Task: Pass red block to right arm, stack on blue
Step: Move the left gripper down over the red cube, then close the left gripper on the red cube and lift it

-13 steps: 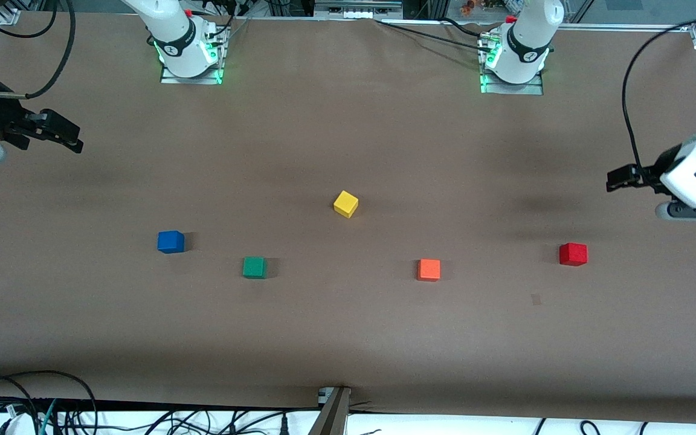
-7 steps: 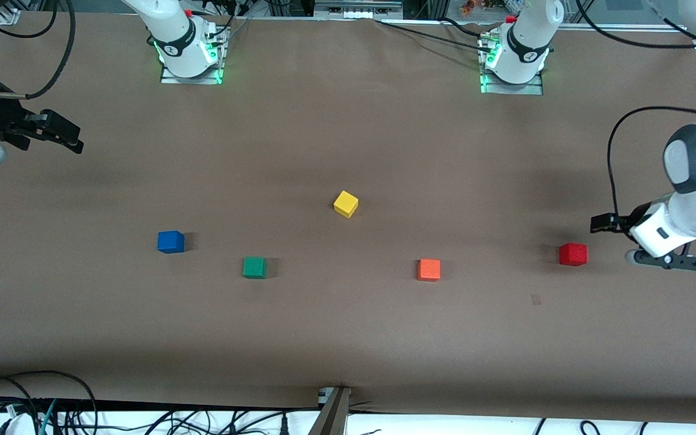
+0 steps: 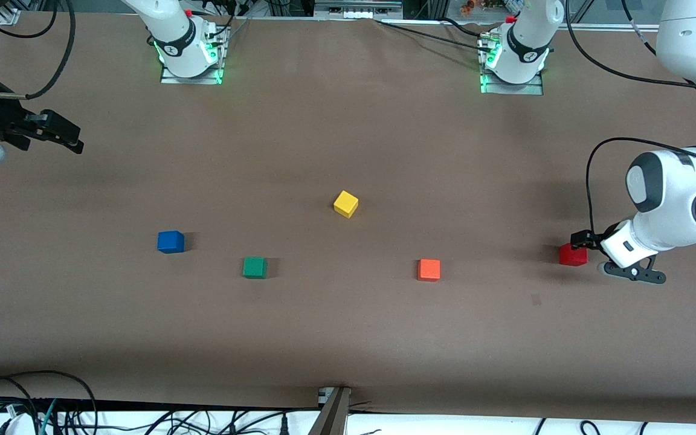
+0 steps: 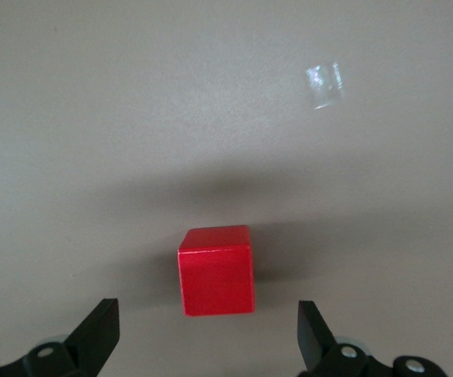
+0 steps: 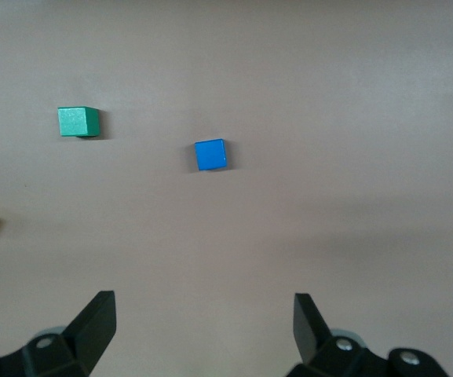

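The red block (image 3: 573, 255) lies on the brown table at the left arm's end. In the left wrist view the red block (image 4: 216, 270) sits just ahead of the gap between the open fingers. My left gripper (image 3: 583, 240) is open and empty, still above the red block, not yet down at it. The blue cube (image 3: 170, 241) lies toward the right arm's end; it also shows in the right wrist view (image 5: 210, 154). My right gripper (image 3: 58, 134) is open and empty and waits above the table's edge at the right arm's end.
A green cube (image 3: 254, 267) lies beside the blue one, nearer the front camera. A yellow cube (image 3: 345, 203) lies mid-table. An orange cube (image 3: 429, 269) lies between green and red. A small tape mark (image 3: 536, 298) is near the red block.
The left arm has swung down and toward the front camera, bringing its gripper from well above the table to a short way above the red block. The right arm and all cubes have not moved.
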Controlling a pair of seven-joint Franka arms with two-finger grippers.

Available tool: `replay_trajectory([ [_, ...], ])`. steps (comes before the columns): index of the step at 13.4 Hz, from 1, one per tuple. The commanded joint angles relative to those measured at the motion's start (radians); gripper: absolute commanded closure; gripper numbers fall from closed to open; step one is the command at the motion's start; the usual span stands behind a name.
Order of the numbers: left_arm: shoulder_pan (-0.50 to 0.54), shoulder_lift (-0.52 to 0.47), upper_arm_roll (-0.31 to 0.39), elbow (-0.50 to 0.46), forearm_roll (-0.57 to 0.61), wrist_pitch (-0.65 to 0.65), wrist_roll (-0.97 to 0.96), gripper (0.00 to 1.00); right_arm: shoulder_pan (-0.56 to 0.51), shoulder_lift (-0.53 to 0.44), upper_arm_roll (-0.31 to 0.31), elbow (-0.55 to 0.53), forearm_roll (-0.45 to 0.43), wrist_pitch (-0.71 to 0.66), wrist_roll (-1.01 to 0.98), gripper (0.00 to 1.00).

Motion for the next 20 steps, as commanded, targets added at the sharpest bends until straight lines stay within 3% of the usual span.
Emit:
replay_trajectory([
  [1,0.013,0.025,-0.004,-0.025,-0.001,0.084,0.029,0.00,-0.002,0.002,-0.001,0.012,0.021,-0.001,0.003,0.00],
  [9,0.025,0.114,-0.013,-0.067,-0.010,0.238,0.028,0.00,-0.001,0.002,0.002,0.012,0.021,-0.001,0.005,0.00],
  [10,0.025,0.123,-0.015,-0.067,-0.010,0.239,0.029,0.08,-0.001,0.002,0.002,0.013,0.023,0.001,0.005,0.00],
  [12,0.024,0.118,-0.015,-0.065,-0.008,0.227,0.040,0.68,0.001,0.002,0.005,0.013,0.023,0.001,0.005,0.00],
  [14,0.025,0.109,-0.015,-0.065,-0.010,0.218,0.039,0.96,0.001,0.002,0.005,0.013,0.023,0.001,0.005,0.00],
  [17,0.025,0.069,-0.016,-0.050,-0.008,0.169,0.036,1.00,0.001,0.000,0.005,0.013,0.023,0.001,0.005,0.00],
  [20,0.013,0.022,-0.045,0.083,-0.004,-0.066,0.055,1.00,0.001,0.002,0.005,0.013,0.023,0.001,0.005,0.00],
])
